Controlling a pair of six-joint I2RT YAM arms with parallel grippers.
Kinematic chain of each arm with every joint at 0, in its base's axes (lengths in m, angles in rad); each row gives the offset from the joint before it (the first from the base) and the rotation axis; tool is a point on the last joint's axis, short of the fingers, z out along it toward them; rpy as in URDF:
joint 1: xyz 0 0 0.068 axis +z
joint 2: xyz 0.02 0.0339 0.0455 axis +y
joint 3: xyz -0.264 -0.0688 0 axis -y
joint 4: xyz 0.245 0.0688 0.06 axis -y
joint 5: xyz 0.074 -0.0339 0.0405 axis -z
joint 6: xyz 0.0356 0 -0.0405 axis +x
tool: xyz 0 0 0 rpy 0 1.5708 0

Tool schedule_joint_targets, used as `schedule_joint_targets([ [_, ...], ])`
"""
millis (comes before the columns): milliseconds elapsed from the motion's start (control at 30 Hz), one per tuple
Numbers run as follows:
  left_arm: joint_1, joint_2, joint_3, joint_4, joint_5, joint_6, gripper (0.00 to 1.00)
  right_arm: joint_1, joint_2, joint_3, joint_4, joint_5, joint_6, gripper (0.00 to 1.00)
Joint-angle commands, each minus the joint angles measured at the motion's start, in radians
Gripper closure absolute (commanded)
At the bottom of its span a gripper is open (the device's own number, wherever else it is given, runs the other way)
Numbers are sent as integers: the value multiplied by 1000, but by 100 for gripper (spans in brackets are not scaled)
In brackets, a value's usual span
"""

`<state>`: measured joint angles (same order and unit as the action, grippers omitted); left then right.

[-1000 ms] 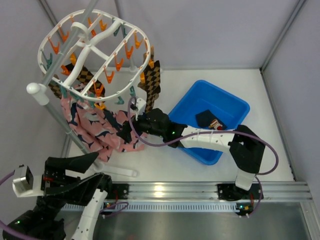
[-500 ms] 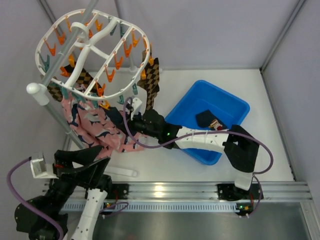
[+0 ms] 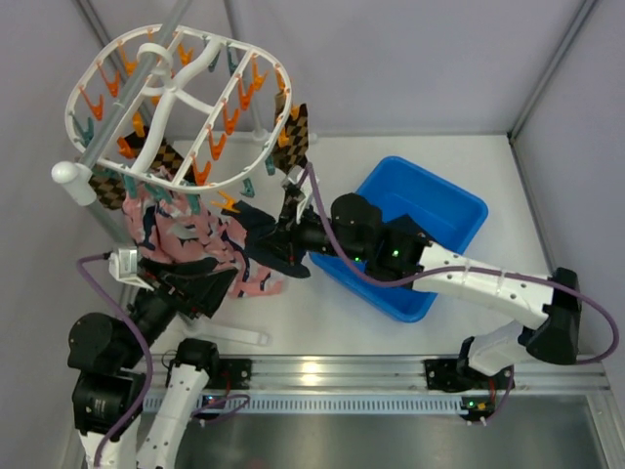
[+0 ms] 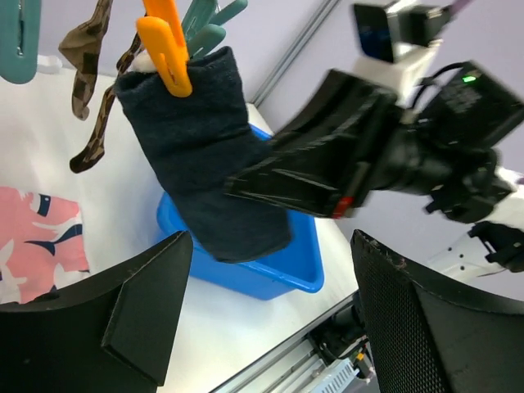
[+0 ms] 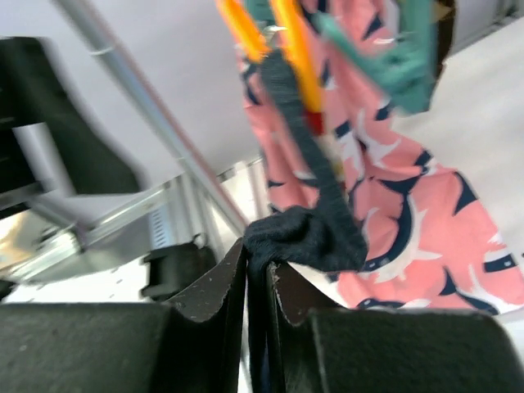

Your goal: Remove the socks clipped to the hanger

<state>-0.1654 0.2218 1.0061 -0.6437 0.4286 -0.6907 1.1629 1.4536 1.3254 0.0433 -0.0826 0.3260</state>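
My left gripper (image 4: 272,246) hangs spread and empty at lower left, while my right gripper (image 5: 255,258) at centre pinches the navy sock (image 4: 205,164), likely to tug it off its orange clip (image 4: 168,49) under the hanger (image 3: 176,93), upper left.

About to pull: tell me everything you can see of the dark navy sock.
The navy sock is plain, dark, soft knit fabric. It hangs from an orange clip pinching its top edge. The right gripper is shut on its lower part, bunching the fabric there. A pink garment hangs just behind it.
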Motion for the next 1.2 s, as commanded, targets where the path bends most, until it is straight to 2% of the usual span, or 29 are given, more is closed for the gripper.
schedule_joint_targets([
  [0,4,70,23,18,-1,49,18,-11,-67,75,-177,-126,30,89],
  [133,4,157,49,18,12,109,19,-37,-82,104,-247,-253,57,88],
  [300,4,224,81,21,-4,200,19,-46,-85,124,-304,-339,68,87],
  [433,6,304,130,26,41,249,24,-52,-94,118,-304,-407,82,87],
  [533,4,346,176,23,75,292,25,-58,-105,109,-299,-471,91,88],
  [667,4,352,201,24,50,338,24,-74,-119,100,-290,-517,119,88],
  [1000,4,355,157,24,-71,333,23,-123,-141,97,-206,-687,203,88],
  [1167,4,425,228,45,-4,359,24,-149,-130,64,-77,-810,327,89],
])
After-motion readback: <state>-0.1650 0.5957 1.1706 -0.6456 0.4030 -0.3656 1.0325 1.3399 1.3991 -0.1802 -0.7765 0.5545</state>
